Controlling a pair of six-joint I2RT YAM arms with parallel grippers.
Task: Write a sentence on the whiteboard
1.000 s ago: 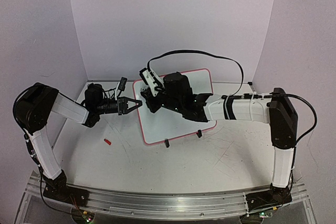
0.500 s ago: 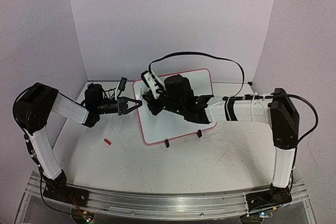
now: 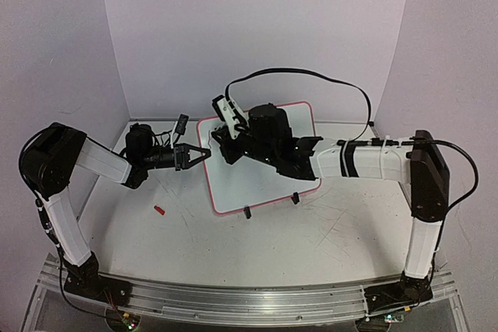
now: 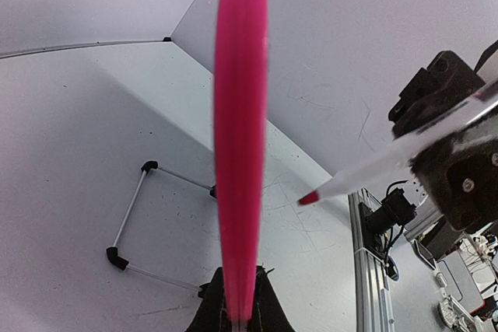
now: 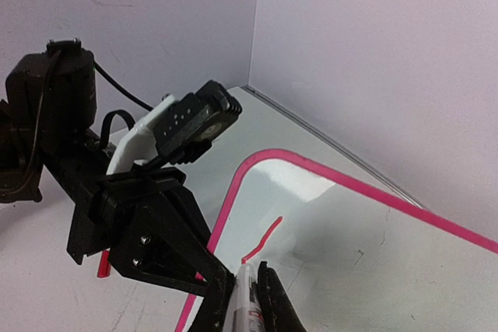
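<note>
Near edge first: the small red bit (image 3: 159, 210) lies loose on the table (image 3: 311, 231), left of centre and well apart from everything else. Beyond it the whiteboard (image 3: 253, 188) sits mid-table, skewed a bit counterclockwise in the top view, with its two black clip feet (image 3: 247, 211) on its near rim. We can't tell from above how steeply it leans. The left gripper (image 3: 196, 154) comes in from the left and is clenched on the board's left rim. In its wrist view we see the pink edge head-on, running straight up from between the fingers. The right arm reaches across over the board from the right, with the right gripper (image 5: 245, 309) clamped around a marker (image 4: 366, 172) pointing down at the upper left part of the board. The red tip is a little off the white surface, just inside the left rim, at the lower end of a short red stroke (image 5: 263, 240). That stroke is the only mark we can make out on the board. Behind, a black cable (image 3: 311, 75) arcs from the right wrist in front of the back wall (image 3: 257, 29).
</note>
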